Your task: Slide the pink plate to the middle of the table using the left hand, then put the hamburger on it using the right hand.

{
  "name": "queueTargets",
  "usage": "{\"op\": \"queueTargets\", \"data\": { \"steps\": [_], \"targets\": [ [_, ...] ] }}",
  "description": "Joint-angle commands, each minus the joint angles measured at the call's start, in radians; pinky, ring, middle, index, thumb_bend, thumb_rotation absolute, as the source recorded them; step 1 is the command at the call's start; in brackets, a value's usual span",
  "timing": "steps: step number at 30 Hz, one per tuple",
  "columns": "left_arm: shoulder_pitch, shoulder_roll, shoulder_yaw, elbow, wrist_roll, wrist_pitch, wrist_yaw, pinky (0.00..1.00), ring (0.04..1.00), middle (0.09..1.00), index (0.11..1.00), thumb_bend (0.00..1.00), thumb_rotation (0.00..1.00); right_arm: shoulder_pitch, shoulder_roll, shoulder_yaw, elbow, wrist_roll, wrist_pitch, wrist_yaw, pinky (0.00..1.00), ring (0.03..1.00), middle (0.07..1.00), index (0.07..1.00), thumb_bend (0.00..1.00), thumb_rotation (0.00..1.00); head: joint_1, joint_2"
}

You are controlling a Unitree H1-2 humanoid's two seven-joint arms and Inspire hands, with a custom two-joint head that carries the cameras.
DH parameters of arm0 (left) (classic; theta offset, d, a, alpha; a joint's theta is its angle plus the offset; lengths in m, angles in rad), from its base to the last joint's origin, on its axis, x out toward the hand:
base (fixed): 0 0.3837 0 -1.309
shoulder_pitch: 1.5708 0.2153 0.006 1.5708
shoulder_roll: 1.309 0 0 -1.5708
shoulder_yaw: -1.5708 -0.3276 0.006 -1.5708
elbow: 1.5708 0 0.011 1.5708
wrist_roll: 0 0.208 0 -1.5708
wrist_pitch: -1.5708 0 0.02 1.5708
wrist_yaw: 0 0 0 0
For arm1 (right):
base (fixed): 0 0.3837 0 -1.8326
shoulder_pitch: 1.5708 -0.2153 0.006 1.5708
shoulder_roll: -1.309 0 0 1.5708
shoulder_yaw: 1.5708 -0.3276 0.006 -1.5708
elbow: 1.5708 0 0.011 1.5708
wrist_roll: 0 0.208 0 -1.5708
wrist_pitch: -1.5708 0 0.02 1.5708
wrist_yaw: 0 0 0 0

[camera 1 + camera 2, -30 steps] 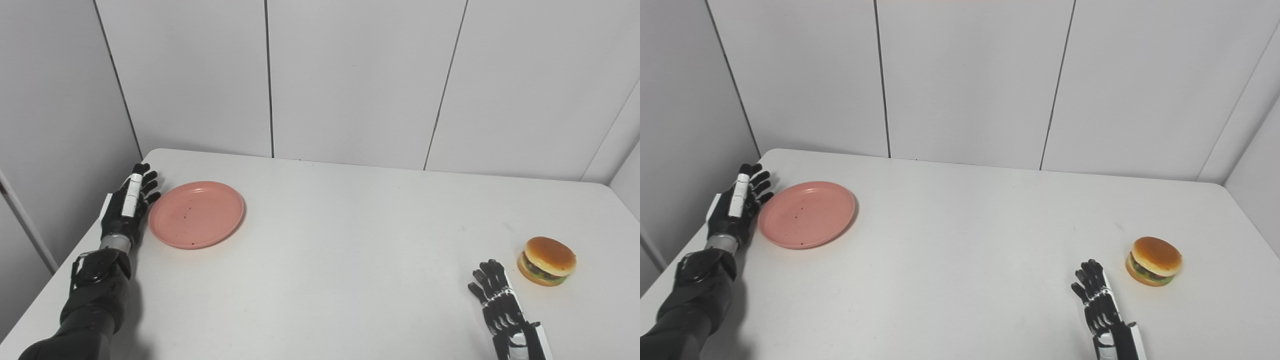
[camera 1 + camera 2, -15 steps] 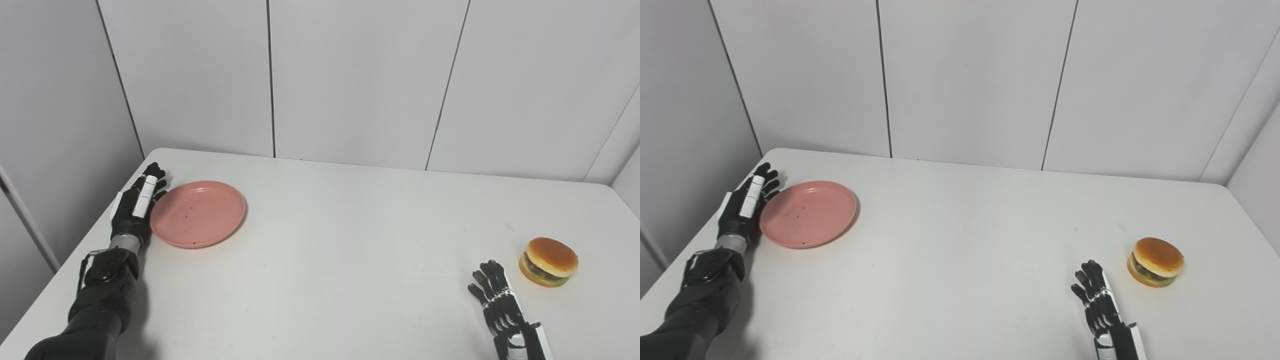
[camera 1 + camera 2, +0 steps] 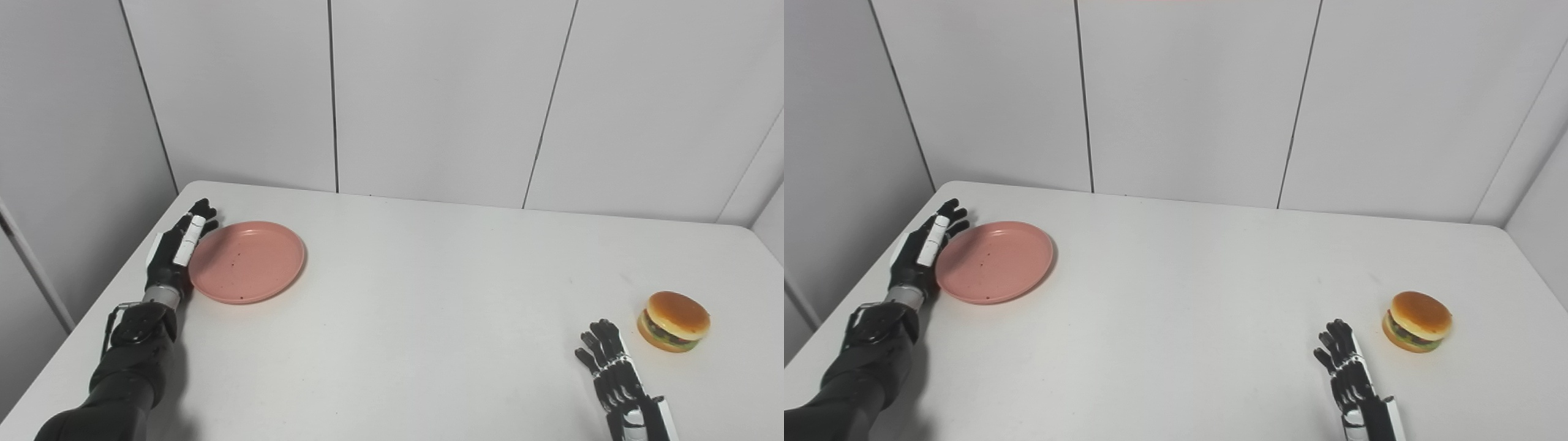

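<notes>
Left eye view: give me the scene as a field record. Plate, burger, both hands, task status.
pink plate: far left of the table, empty, not yet in the middle
hamburger: on the table near the right edge, upright
left hand: open, against the plate's left rim
right hand: open, beside the hamburger, not touching it
task status: neither step done

A white table (image 3: pixel 429 318) with rounded corners stood in a corner of pale grey panelled walls (image 3: pixel 441 98). Thin dark vertical seams (image 3: pixel 334 98) split the panels. The light was even and soft, and a paler strip (image 3: pixel 30 269) leaned at the left edge.
</notes>
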Motion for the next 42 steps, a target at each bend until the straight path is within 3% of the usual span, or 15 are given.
{"op": "queueTargets", "data": {
  "steps": [1, 5, 15, 27, 32, 39, 42],
  "targets": [
    [-0.049, -0.020, -0.019, -0.008, 0.017, -0.010, -0.031, 0.78, 0.891, 0.895, 0.868, 0.97, 0.81, -0.005, -0.029, -0.020, 0.062, -0.006, 0.079, -0.021, 0.92, 0.947, 0.959, 0.957, 0.91, 0.99, 0.000, 0.001],
    [-0.050, -0.033, -0.035, -0.011, 0.024, -0.010, -0.026, 0.77, 0.887, 0.892, 0.870, 1.00, 0.81, -0.007, -0.027, -0.017, 0.066, -0.013, 0.074, -0.024, 0.92, 0.945, 0.956, 0.956, 0.91, 0.99, -0.004, 0.001],
    [-0.040, -0.088, -0.064, -0.047, 0.019, -0.008, -0.022, 0.84, 0.906, 0.909, 0.900, 0.94, 0.80, -0.001, -0.019, -0.011, 0.051, -0.018, 0.084, -0.032, 0.92, 0.937, 0.947, 0.952, 0.92, 0.99, -0.013, 0.006],
    [-0.026, -0.159, -0.100, -0.096, 0.036, -0.009, -0.025, 0.76, 0.898, 0.905, 0.887, 0.92, 0.80, 0.003, -0.016, -0.004, 0.038, -0.027, 0.085, -0.040, 0.91, 0.932, 0.947, 0.952, 0.92, 0.99, -0.025, 0.011],
    [-0.021, -0.180, -0.106, -0.108, 0.041, -0.006, -0.034, 0.84, 0.917, 0.916, 0.901, 0.88, 0.79, 0.005, -0.017, -0.001, 0.031, -0.024, 0.090, -0.038, 0.91, 0.929, 0.945, 0.951, 0.92, 0.99, -0.028, 0.013],
    [-0.017, -0.195, -0.134, -0.108, 0.072, -0.010, -0.039, 0.80, 0.896, 0.903, 0.897, 0.86, 0.81, 0.007, -0.016, 0.003, 0.026, -0.027, 0.090, -0.038, 0.91, 0.930, 0.945, 0.949, 0.91, 0.99, -0.035, 0.017],
    [-0.020, -0.205, -0.141, -0.099, 0.074, -0.010, -0.048, 0.78, 0.891, 0.903, 0.893, 0.90, 0.81, 0.008, -0.014, 0.004, 0.024, -0.032, 0.090, -0.041, 0.91, 0.934, 0.946, 0.948, 0.91, 0.99, -0.037, 0.018]
  ]
}}
